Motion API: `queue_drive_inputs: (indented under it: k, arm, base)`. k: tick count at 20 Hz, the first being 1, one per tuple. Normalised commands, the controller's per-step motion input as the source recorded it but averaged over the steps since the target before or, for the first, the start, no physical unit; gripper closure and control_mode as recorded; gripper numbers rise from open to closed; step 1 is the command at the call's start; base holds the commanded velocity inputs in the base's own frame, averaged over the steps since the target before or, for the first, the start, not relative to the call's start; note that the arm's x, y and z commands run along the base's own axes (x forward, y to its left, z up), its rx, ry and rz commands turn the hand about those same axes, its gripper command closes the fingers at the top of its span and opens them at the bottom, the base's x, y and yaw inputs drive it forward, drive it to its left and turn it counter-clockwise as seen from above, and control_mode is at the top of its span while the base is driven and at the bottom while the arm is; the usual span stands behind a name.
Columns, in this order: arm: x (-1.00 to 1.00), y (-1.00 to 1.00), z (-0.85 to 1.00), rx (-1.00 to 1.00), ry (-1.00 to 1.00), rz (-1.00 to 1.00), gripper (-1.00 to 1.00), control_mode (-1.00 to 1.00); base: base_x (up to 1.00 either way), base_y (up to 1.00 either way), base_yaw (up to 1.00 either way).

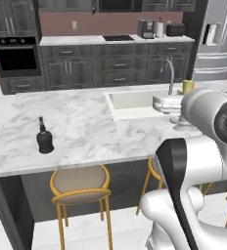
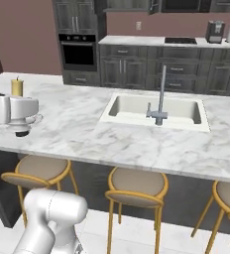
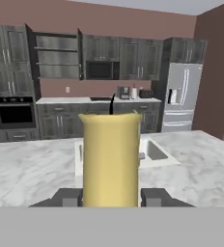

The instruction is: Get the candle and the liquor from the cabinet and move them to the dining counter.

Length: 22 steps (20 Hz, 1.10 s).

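Jaws are closing in on the candle (image 3: pixel 110 159) from both sides, pinching it between the two fingertips (image 3: pixel 68 197); in the hand view we are seeing the yellowish cylinder standing upright between them, so the gripper (image 3: pixel 110 198) is held well open by the candle's width and gripping it. In the right base view we are seeing the candle (image 2: pixel 17 87) poking up above the gripper (image 2: pixel 21 130), which is hanging over the marble of the dining counter (image 2: pixel 77 129). Whether the candle's base is touching the stone yet we cannot tell.

Bottle of liquor (image 1: pixel 45 138) is already standing on the counter, well off to the left of the jaws. Sink (image 2: pixel 156 110) and faucet (image 2: pixel 160 94) are sitting straight ahead of the jaws. Beyond the jaws, on the far wall, the cabinet (image 3: pixel 56 55) is standing open, its shelves looking bare.

We are judging the second delivery to be in hand: the candle is over the counter and waiting to be put down. Next move is calling for lowering it upright until its base is resting flat on the marble, then opening the jaws and lifting straight away so the slim cylinder is not tipping.
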Motion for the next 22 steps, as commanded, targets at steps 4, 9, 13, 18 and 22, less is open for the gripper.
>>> queue_drive_inputs:
  k: [4,9,13,18,22]
  arm:
    - [0.0,0.0,0.0,0.0,0.0,0.0,1.0,1.0]
    - [0.0,0.0,0.0,0.0,0.0,0.0,1.0,1.0]
    - [0.0,0.0,0.0,0.0,0.0,0.0,1.0,1.0]
    - [0.0,0.0,0.0,0.0,0.0,0.0,1.0,1.0]
    - [0.0,0.0,0.0,0.0,0.0,0.0,1.0,1.0]
  base:
    - [0.6,-0.23,0.14]
    - [0.62,-0.17,0.15]
    - [0.59,-0.19,0.15]
    - [0.45,-0.14,0.08]
    - [0.0,0.0,0.0]
